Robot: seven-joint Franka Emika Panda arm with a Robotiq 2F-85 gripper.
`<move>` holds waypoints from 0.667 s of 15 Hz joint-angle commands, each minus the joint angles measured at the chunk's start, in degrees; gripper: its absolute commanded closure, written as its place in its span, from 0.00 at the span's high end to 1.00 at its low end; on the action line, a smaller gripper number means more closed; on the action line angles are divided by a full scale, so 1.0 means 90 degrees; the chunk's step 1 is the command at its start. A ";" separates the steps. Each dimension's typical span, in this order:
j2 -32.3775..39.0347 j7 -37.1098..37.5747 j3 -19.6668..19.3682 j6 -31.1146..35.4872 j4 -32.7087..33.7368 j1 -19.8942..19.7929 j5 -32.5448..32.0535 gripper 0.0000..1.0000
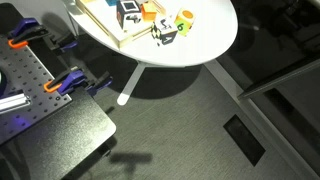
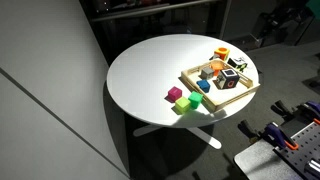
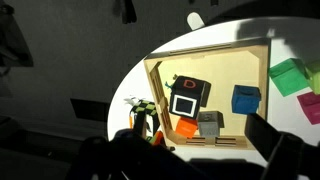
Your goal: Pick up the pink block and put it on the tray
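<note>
Gripper point(image 3: 200, 143) status: in the wrist view its 2 dark fingers stand spread wide with nothing between them, hovering over the near rim of the tray point(image 3: 225, 70).

Pink block point(image 2: 173, 95) location: on the white tabletop point(image 2: 140, 70), near the tray but outside its rim, not yet grasped.

Risks, as I judge them:
1. A green cube point(image 2: 185, 103) sits just beside the pink block, on the side nearer the tray. I cannot tell whether they touch. A finger could clip it on descent and shove both.
2. The wrist view cuts the pink block at the frame edge, so my alignment is poor until I re-centre.
3. The tray already holds a blue cube point(image 3: 245, 100), an orange cube point(image 3: 185, 127) and others. A careless release could leave the block tilted on 1 of them.
</note>
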 commanded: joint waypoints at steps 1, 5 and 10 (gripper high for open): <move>0.0056 0.0113 -0.0176 -0.0024 0.0011 0.0189 -0.0139 1.00; 0.0306 0.0006 -0.0334 0.0006 0.0155 0.0190 -0.0121 1.00; 0.0866 -0.0201 -0.0598 0.0136 0.0489 0.0169 -0.0104 1.00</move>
